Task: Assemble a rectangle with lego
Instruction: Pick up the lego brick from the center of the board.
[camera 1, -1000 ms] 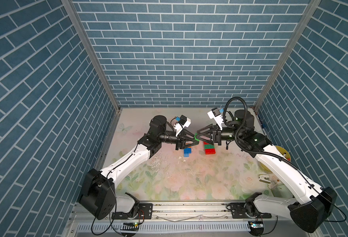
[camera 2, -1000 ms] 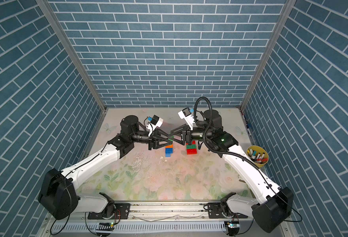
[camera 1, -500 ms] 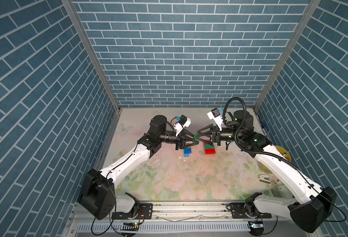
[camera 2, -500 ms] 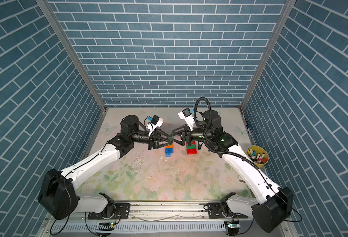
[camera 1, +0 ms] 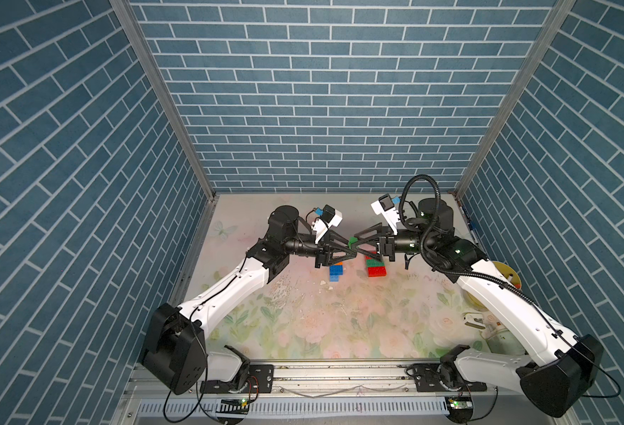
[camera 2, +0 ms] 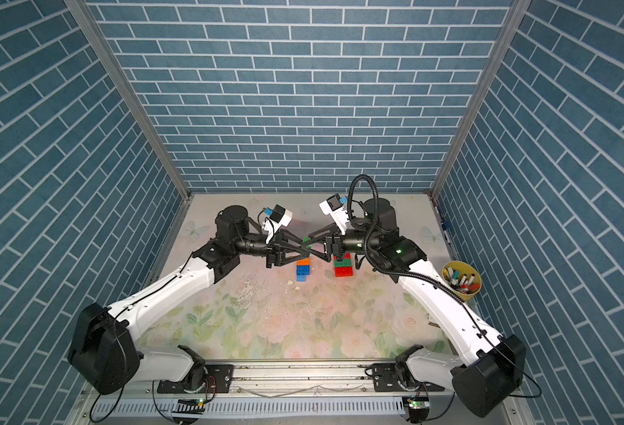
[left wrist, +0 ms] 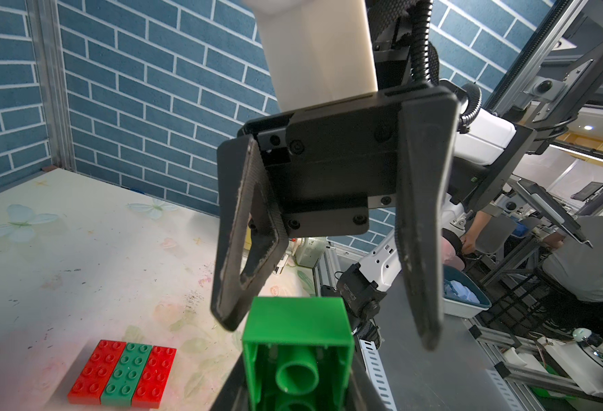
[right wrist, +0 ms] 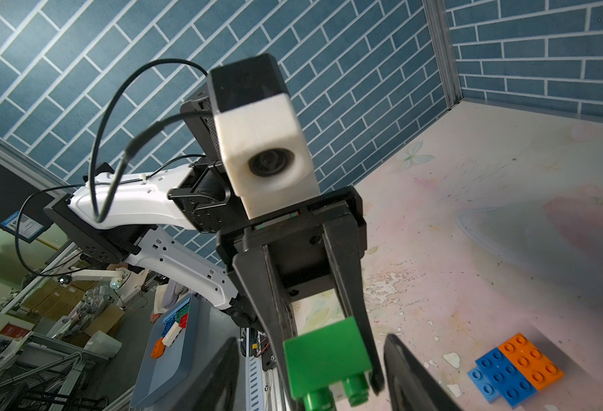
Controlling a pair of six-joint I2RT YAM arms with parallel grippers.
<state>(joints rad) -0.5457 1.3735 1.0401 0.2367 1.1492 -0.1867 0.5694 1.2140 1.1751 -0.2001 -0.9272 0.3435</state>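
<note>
The smooth green plastic lego brick (left wrist: 294, 331) looks glossy, while the pale floral tabletop sheet (right wrist: 488, 199) is shiny but scuffed and flaking.

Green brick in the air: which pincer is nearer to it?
Left. The left pincer is shut on the green brick, holding it above the table. The right pincer is open with a finger either side of the brick; contact unclear.

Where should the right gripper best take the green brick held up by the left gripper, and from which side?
Probably take the green brick by its free end, on the two smooth side walls, coming head-on toward the left gripper. That end juts beyond the left fingers; the other faces are studded or hollow.
</note>
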